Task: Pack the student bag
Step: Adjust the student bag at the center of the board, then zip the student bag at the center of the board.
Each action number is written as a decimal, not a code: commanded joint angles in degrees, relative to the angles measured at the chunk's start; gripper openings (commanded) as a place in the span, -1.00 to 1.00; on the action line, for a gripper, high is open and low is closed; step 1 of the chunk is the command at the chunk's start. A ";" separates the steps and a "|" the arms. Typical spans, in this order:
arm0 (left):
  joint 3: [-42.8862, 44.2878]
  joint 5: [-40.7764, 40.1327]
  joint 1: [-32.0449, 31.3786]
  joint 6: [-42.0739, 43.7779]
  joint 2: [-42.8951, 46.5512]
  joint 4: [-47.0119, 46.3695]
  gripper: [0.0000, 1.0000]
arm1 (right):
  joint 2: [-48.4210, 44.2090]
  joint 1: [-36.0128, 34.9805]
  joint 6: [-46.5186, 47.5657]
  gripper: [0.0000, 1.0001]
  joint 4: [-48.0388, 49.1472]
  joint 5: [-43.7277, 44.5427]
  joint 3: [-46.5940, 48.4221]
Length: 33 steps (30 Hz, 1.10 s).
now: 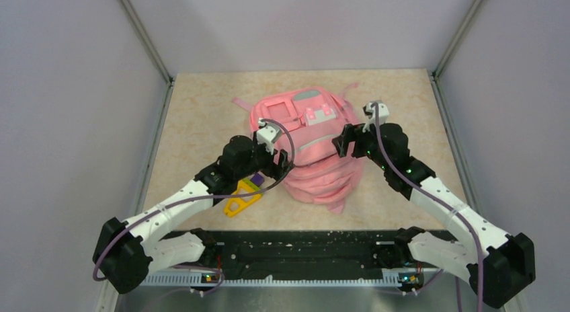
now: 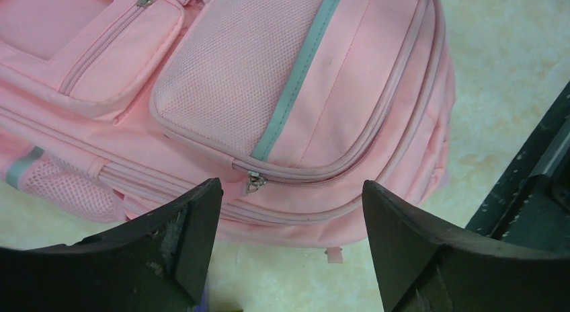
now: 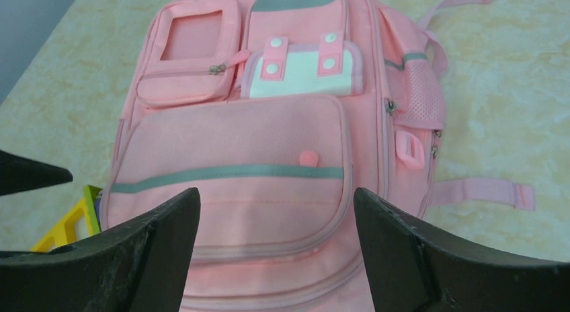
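The student bag is a soft pink backpack lying flat in the middle of the table, front pockets up. It fills the left wrist view and the right wrist view. Its zips look closed; a metal zip pull lies on the front pocket seam. My left gripper is open and empty at the bag's left side, just above it. My right gripper is open and empty over the bag's right side, jaws astride the lower front pocket.
A yellow triangular ruler with a purple item lies on the table under my left arm, left of the bag; it shows in the right wrist view. A black rail runs along the near edge. Loose pink straps trail right.
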State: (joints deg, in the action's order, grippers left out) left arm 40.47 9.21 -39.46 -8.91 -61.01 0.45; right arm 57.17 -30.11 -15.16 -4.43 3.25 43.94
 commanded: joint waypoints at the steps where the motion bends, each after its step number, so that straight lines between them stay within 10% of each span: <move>1: -0.23 2.59 0.50 12.26 -1.78 -1.34 0.62 | -3.82 -0.48 -2.98 0.65 -2.81 -2.90 -2.13; 12: -2.07 4.86 3.23 19.74 -6.26 -4.01 0.59 | -7.13 -0.55 -12.56 0.70 -0.38 -6.92 -8.48; 33: -0.27 1.33 3.65 20.32 -10.60 -8.49 -0.13 | -6.75 -0.54 -14.78 0.68 2.22 -7.03 -13.30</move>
State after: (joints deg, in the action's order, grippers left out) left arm 37.47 9.80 -36.03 10.24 -70.35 -5.34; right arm 50.33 -30.15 -28.49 -4.80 -3.33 32.10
